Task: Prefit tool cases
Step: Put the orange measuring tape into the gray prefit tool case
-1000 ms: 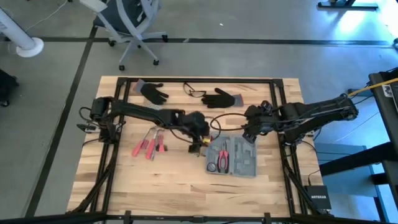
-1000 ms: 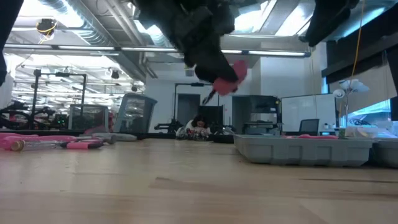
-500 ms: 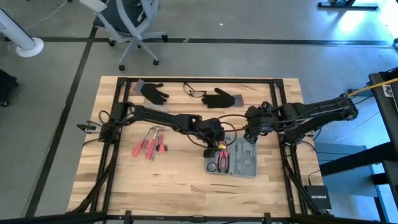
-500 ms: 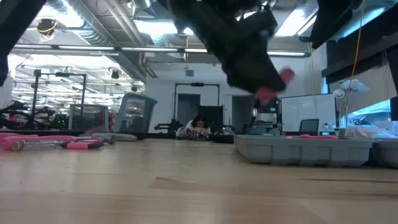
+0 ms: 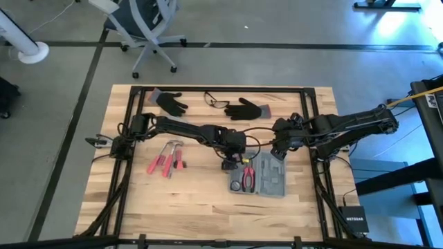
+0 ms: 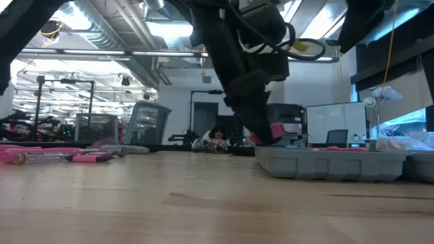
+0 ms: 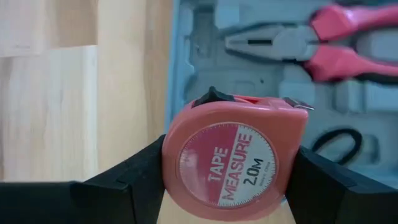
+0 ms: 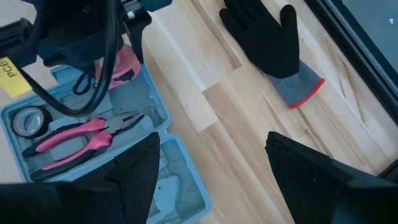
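Note:
The grey-blue tool case (image 5: 266, 176) lies open on the table right of centre. Pink-handled pliers (image 7: 323, 37) and a roll of tape (image 8: 25, 121) sit in its slots. My left gripper (image 5: 231, 163) hangs over the case's left edge (image 6: 271, 161), shut on a pink tape measure (image 7: 233, 165). The tape measure also shows in the low view (image 6: 274, 130), just above the case. My right gripper (image 5: 279, 148) waits open above the case's far right corner, nothing between its fingers (image 8: 134, 171). My left gripper pinches the tape measure's round housing between its two fingers (image 7: 134, 177), one on each opposite side of the rim (image 7: 166, 163). The labelled flat face is turned toward the wrist. The fingers slant down from the table's left. The tape measure hangs clear of the case.
Two black gloves (image 5: 169, 104) (image 5: 243, 108) and a pair of glasses (image 5: 216, 102) lie along the far edge. Loose red-handled tools (image 5: 166, 158) lie to the left, beneath my left arm. Bare wood stretches along the near side.
My left gripper has carried the tape measure toward the table's right edge and down, from beside the case to just over its left edge. It has tipped more steeply downward. Its hold has stayed the same.

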`<move>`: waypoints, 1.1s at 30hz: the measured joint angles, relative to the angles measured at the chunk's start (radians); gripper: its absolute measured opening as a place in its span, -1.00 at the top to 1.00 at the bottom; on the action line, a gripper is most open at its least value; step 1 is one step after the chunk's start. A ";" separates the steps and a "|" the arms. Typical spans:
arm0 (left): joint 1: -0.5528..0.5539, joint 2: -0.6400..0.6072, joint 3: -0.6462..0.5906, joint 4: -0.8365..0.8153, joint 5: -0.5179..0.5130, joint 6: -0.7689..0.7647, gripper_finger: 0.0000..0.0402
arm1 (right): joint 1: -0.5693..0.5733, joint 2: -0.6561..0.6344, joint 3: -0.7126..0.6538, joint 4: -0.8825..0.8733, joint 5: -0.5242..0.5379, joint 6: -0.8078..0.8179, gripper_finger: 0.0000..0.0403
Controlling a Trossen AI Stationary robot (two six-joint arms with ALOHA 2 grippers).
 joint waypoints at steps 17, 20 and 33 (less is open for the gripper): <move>-0.003 0.031 -0.002 0.086 0.061 -0.009 -0.31 | 0.000 0.000 0.000 0.005 0.000 0.000 -0.40; -0.003 0.033 -0.002 0.091 0.061 -0.009 -0.36 | 0.000 0.000 0.000 0.005 0.000 0.000 -0.40; 0.002 0.032 -0.002 0.068 0.047 -0.068 -0.40 | 0.000 0.000 0.000 0.009 0.000 0.000 -0.40</move>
